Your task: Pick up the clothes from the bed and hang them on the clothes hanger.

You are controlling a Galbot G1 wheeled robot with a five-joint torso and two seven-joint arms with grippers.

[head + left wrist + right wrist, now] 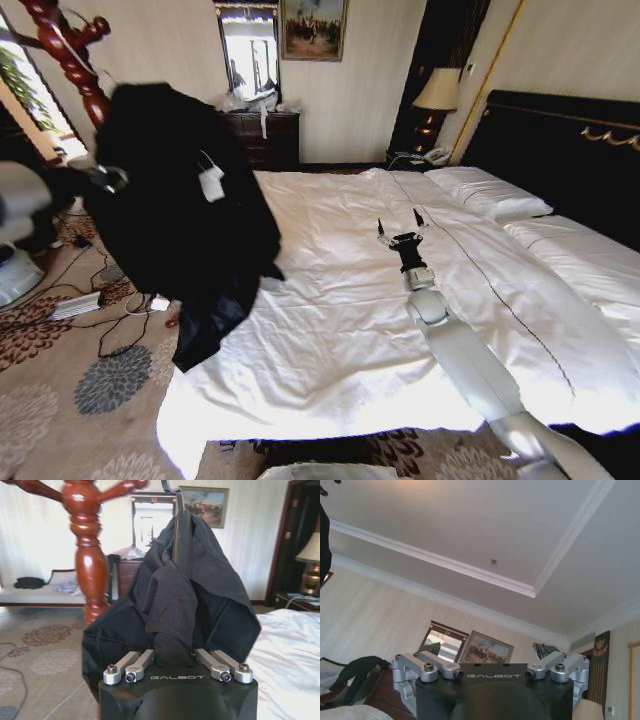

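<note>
Black cloth is clenched in the left gripper [176, 502], whose two thin fingers meet on a fold near the top of the clothes [175, 215]. The garment hangs free in the air off the left edge of the bed [330, 330], bunched at the top and falling in long folds, its lower hem dangling above the patterned carpet [70, 400]. A small white tag [211, 183] shows on its front. Just to the left of the hanging garment stands the clothes hanger [72, 55], reddish-brown turned wood with short pegs at its top; the cloth is close beside the pole [90, 575], though I cannot tell whether it touches.

Over to the right, the right gripper [402, 226] is held out above the white sheet around the middle of the bed, its fingers spread apart and holding nothing, pointing toward the far wall. Beyond it lie white pillows [490, 192] against the black headboard [560, 150]. On the far wall are a dark dresser [262, 138] and a lamp [436, 95].
</note>
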